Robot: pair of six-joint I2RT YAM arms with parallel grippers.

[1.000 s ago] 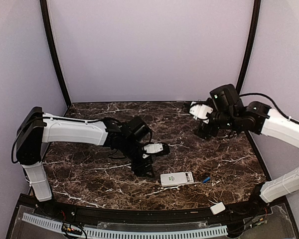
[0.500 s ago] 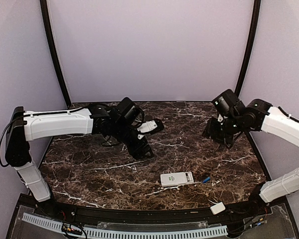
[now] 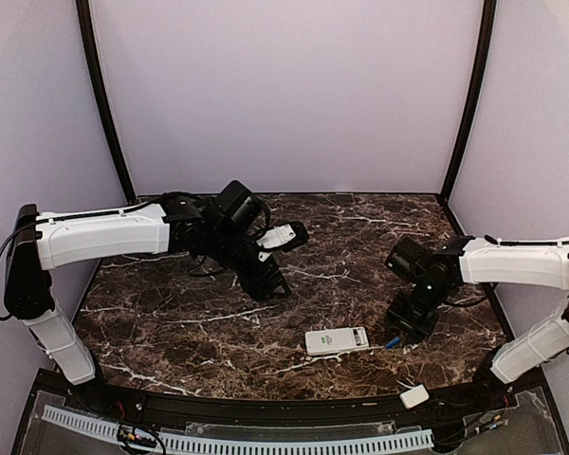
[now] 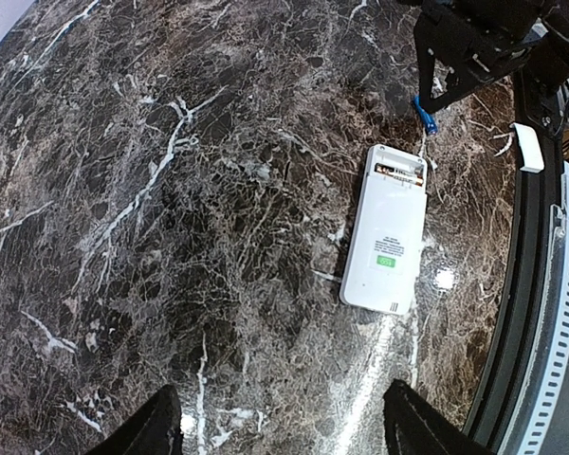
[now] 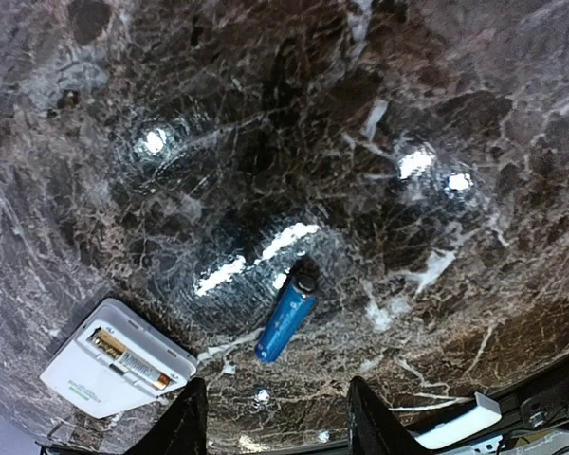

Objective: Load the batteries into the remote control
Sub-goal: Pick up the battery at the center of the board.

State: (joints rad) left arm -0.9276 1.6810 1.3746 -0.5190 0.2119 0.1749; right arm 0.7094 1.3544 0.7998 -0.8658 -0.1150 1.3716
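The right end effector hangs just above the blue battery, its two fingers apart and holding nothing. The battery lies flat on the bench right beside the open end of the remote control, slanted, mostly crosswise to the line between the fingers. The left end effector, also open and empty, is much farther off.

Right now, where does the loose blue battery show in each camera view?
Top external: the blue battery is at lower right, just off the right end of the remote.
Left wrist: upper right, just past the remote's open compartment end.
Right wrist: low centre, with the remote at lower left.
Shared landmark: the remote, whose open compartment end is nearest the battery in all three views.
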